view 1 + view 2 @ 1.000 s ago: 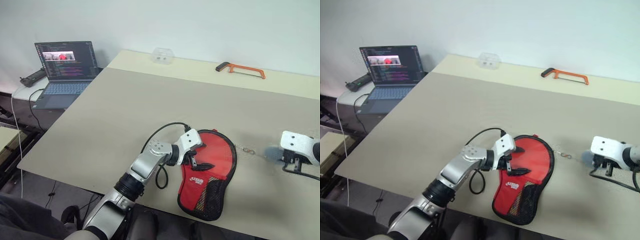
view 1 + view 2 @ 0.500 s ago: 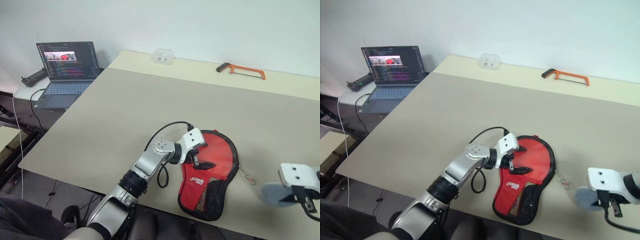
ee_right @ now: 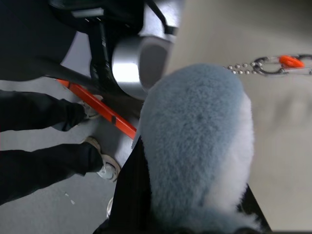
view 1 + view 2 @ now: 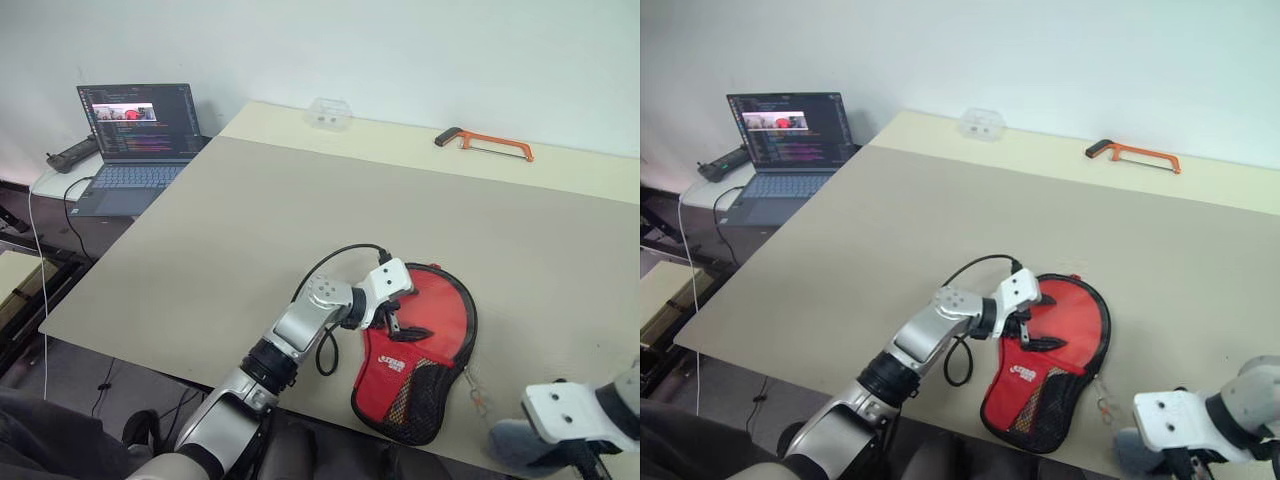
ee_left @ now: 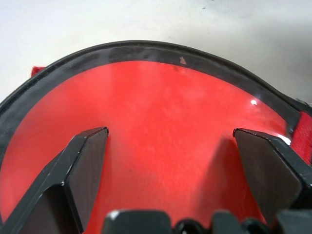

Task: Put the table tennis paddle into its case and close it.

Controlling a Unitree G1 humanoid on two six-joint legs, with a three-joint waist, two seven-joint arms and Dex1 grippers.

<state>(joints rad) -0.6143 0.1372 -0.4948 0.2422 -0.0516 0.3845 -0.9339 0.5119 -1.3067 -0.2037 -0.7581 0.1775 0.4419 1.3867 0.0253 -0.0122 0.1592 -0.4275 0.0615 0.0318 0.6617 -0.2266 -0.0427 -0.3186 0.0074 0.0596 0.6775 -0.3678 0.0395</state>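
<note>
Left pincer pinning the case, right pincer pulling the fluffy zip charm at the near edge.

My left pincer [image 4: 395, 322] is spread wide, fingers [image 5: 85, 161] resting on the red face of the case [image 4: 420, 350], gripping nothing. The table tennis paddle I can't make out separately; I judge it is inside. My right pincer [image 3: 195, 222] is clamped on a pale-blue pompom [image 3: 197, 146], its bead chain [image 4: 472, 388] running to the case. Risk: the pull drags the case off the near edge of the surface [image 4: 260, 230], since it sits just beside that edge. The chain could snap. Open room lies far side, toward the hacksaw [image 4: 484, 143].
</note>
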